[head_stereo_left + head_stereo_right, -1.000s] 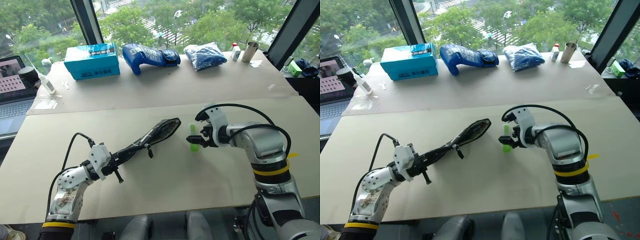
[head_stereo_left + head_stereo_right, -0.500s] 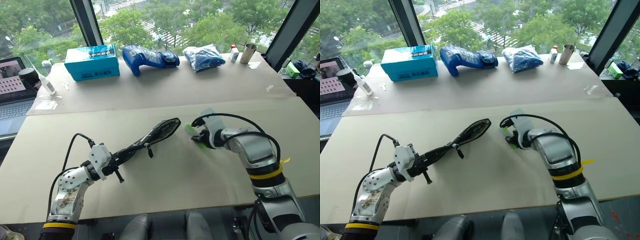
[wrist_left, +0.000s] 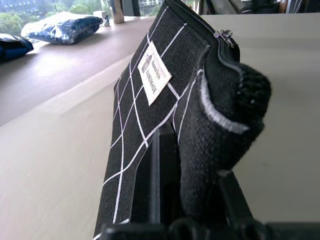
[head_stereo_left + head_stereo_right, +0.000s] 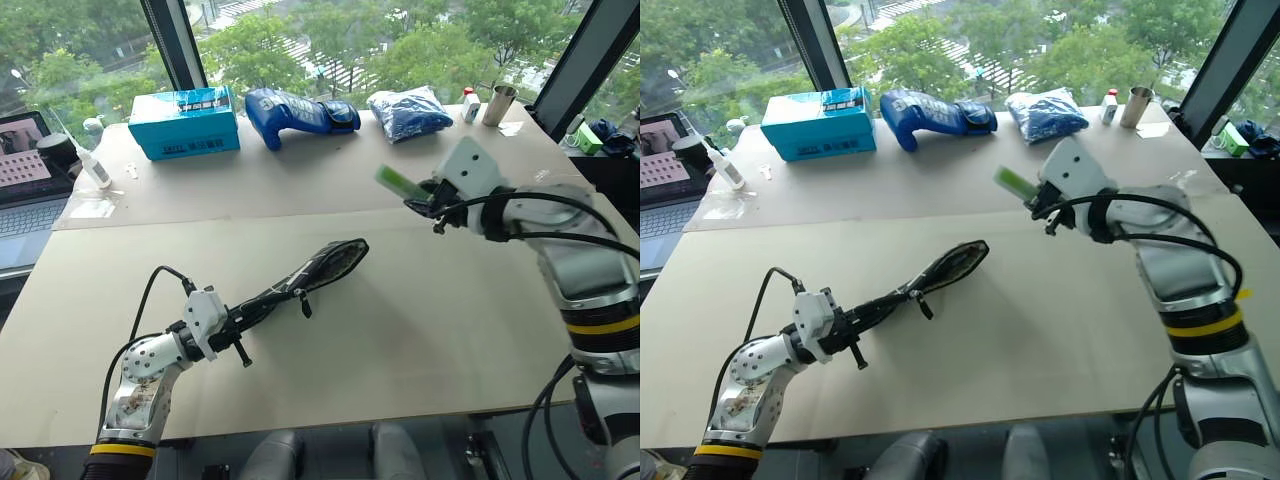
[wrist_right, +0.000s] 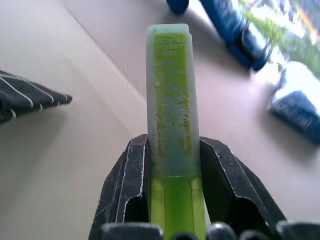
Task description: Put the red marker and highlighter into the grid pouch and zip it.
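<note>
Left eye view: the right tool [image 4: 428, 199] is raised above the tabletop [image 4: 420, 330] at about 2 o'clock from the picture's centre, clamped on the highlighter [image 4: 397, 182], which sticks out toward 10 o'clock, clear of the surface. The left tool [image 4: 240, 322] sits low at 7 o'clock, closed on the near end of the pouch [image 4: 310, 272]. The pouch stands on edge and runs diagonally toward 1 o'clock, its far end with the mouth slightly gaping near the centre. A black strap [image 4: 302, 303] hangs from its middle. Highlighter and pouch are well apart. Along the far edge lie a teal box [image 4: 184, 122], a blue glove [image 4: 297, 110], a blue bag [image 4: 410, 111] and a metal cup [image 4: 499, 103]; a laptop [image 4: 25, 190] sits at 9 o'clock.

Right eye view: the same layout, with the highlighter held in the air above the seam between the two tabletop sheets.

Left wrist view: the left tool's fingers [image 3: 160, 185] pinch the pouch's folded fabric end. The white grid lines, the small white label [image 3: 154, 73] and the zipper [image 3: 222, 37] run away from the camera.

Right wrist view: both black fingers [image 5: 125, 192] press the green barrel of the highlighter between them, its squared end pointing away. A corner of the pouch shows at 9 o'clock.
</note>
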Motion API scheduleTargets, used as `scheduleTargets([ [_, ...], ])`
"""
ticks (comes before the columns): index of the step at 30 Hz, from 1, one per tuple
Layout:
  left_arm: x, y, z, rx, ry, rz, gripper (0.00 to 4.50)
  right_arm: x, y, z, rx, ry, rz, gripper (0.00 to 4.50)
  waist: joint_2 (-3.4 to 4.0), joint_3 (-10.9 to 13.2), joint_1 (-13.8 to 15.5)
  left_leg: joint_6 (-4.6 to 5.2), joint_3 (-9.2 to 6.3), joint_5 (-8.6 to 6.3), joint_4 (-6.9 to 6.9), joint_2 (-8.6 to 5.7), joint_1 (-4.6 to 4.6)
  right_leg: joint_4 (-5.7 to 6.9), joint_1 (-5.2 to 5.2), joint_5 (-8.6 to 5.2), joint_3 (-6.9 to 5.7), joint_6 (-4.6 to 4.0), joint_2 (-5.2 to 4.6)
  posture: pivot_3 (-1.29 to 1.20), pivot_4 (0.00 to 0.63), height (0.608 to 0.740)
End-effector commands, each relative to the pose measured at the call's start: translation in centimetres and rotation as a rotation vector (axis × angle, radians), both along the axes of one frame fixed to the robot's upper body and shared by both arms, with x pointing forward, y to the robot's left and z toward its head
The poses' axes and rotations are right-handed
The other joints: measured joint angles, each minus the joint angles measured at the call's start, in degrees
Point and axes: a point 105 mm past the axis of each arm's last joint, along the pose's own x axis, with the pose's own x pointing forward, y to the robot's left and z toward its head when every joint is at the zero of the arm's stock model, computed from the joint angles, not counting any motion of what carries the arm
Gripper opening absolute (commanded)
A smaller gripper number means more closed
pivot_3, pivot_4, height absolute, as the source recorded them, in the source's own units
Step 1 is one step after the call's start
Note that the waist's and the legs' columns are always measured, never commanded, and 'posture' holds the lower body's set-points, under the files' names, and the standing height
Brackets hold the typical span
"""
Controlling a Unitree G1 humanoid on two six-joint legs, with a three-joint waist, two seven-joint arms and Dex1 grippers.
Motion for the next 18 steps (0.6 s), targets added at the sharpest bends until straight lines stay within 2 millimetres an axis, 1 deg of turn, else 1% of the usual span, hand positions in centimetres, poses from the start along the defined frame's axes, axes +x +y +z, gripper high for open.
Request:
scheduleTargets([
  [1, -0.1, -0.1, 0.6, -0.003, -0.027, -0.012, 0.0, -2.5, 0.8, 0.0, -0.27, -0.101, 0.193, 1.01, 0.0, 0.0, 0.0, 0.01, 0.01, -0.01, 0.01, 0.0, 0.0, -0.04, 0.02, 0.0, 0.0, 0.0, -0.02, 0.0, 0.15, 0.739],
  [4, -0.3, -0.1, 0.5, -0.005, -0.023, -0.013, 0.0, -3.4, 0.7, -0.4, -0.353, -0.097, 0.247, 1.01, -0.01, 0.0, 0.0, 0.01, 0.02, -0.01, 0.02, 0.0, -0.02, -0.2, 0.06, 0.01, 0.01, 0.02, -0.03, 0.0, 0.15, 0.739],
  [7, -0.4, -0.1, 0.4, -0.006, -0.019, -0.011, 0.0, -3.7, 1.6, -0.4, -0.368, -0.113, 0.287, 1.01, 0.0, 0.0, -0.1, 0.01, 0.01, 0.0, 0.01, 0.05, -0.02, -0.2, 0.05, 0.02, 0.01, 0.02, 0.0, 0.0, 0.15, 0.739],
  [10, -0.5, -0.1, 0.3, -0.005, -0.017, -0.012, 0.0, -3.8, 2.5, -1.4, -0.392, -0.103, 0.31, 1.01, -0.01, 0.0, 0.0, 0.0, -0.01, 0.0, 0.0, 0.08, -0.02, -0.21, 0.04, 0.02, 0.02, 0.01, 0.0, 0.0, 0.15, 0.739],
  [13, -0.5, 0.0, 0.3, -0.004, -0.017, -0.011, 0.0, -4.5, 3.4, -2.3, -0.404, -0.09, 0.35, 1.01, -0.01, 0.0, 0.1, 0.0, -0.03, 0.0, 0.01, 0.07, -0.02, -0.21, 0.04, 0.02, 0.02, 0.01, -0.02, 0.0, 0.15, 0.739],
  [18, -0.6, 0.0, 0.2, -0.002, -0.016, -0.014, 0.0, -5.3, 4.1, -3.5, -0.442, -0.081, 0.402, 1.01, 0.0, 0.0, 0.2, 0.0, -0.07, 0.0, 0.01, 0.06, -0.03, -0.22, 0.04, 0.02, 0.02, 0.01, -0.02, 0.0, 0.15, 0.739],
])
